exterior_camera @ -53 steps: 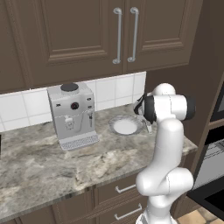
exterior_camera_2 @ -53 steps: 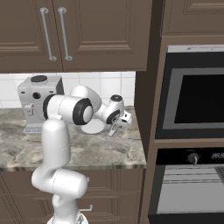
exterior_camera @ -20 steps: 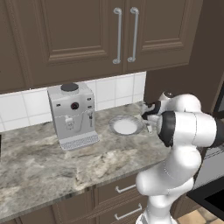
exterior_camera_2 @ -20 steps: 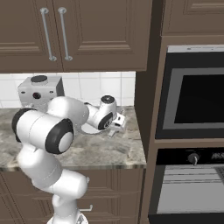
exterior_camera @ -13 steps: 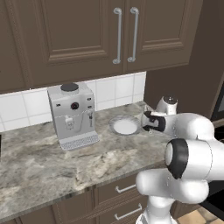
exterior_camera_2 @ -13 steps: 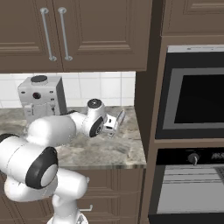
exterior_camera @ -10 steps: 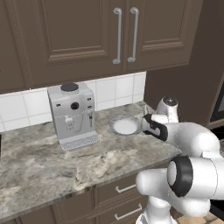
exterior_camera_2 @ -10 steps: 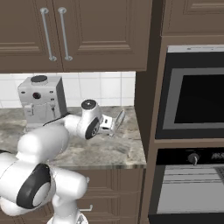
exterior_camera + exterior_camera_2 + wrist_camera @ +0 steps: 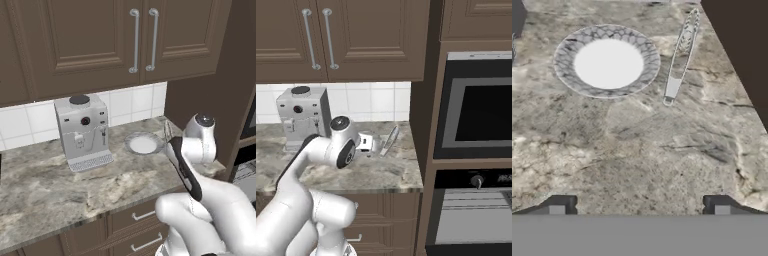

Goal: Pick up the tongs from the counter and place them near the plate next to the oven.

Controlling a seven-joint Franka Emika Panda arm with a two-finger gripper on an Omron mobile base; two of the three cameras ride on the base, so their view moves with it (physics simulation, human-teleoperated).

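Stone counter (image 9: pixel 60 185) runs under dark cabinets, and right at its far end the tongs (image 9: pixel 680 55) lie flat on the mottled top. From the hand view they stretch lengthwise, one end up by the dark cabinet wall, the other pointing back toward the gripper (image 9: pixel 639 202). Just beside them sits the plate (image 9: pixel 564 70), white centre, pale patterned rim, close to the tongs but with a sliver of stone showing between the two.

From the right base view the tongs (image 9: pixel 389 141) rest close to the tall cabinet side, and past that panel is the oven (image 9: pixel 478 107), black glass in silvery trim. The plate (image 9: pixel 131 148) shows in the left base view too, with the tongs (image 9: pixel 165 131) as a thin bright line at its right, partly behind the arm.

The gripper's fingers (image 9: pixel 561 204) stand spread wide, nothing between them, hovering over bare stone short of both tongs and plate. In the right base view the gripper (image 9: pixel 374 145) hangs low over the counter, just left of the tongs.

Further along, a coffee machine (image 9: pixel 81 131) stands against the tiled wall, well apart from the plate. Nothing lies between the fingers and the tongs; the cabinet wall crowds them on the one side, the plate on the other.
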